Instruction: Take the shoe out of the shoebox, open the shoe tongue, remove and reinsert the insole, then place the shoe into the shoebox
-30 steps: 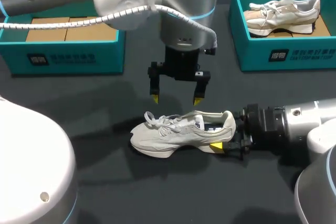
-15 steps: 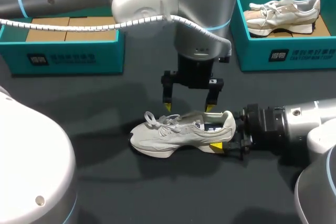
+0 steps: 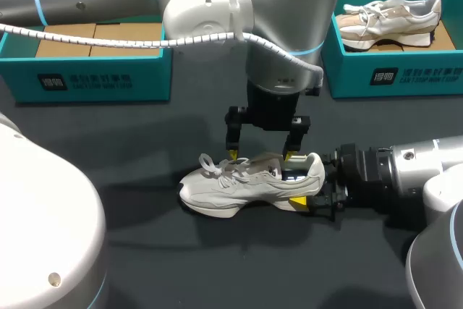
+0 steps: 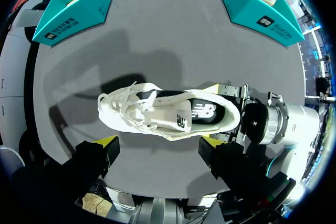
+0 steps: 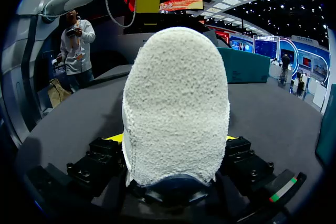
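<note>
On the dark table (image 3: 130,150) we see, from overhead, our left gripper (image 3: 261,155) spread over the shoe (image 3: 239,182), whose heel, pinched by our right gripper (image 3: 312,186), blocks that wrist's view.

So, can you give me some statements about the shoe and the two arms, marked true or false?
1. The shoe being handled sits in a box. False: it lies on the dark table, in front of both boxes.
2. The right end effector grips that shoe by its heel. True.
3. The left end effector is clamped on the laces. False: it is open, just above the shoe's opening.
4. A second shoe lies in the right box. True.
5. The left box holds a shoe as well. False: only brown cardboard shows in it.
</note>
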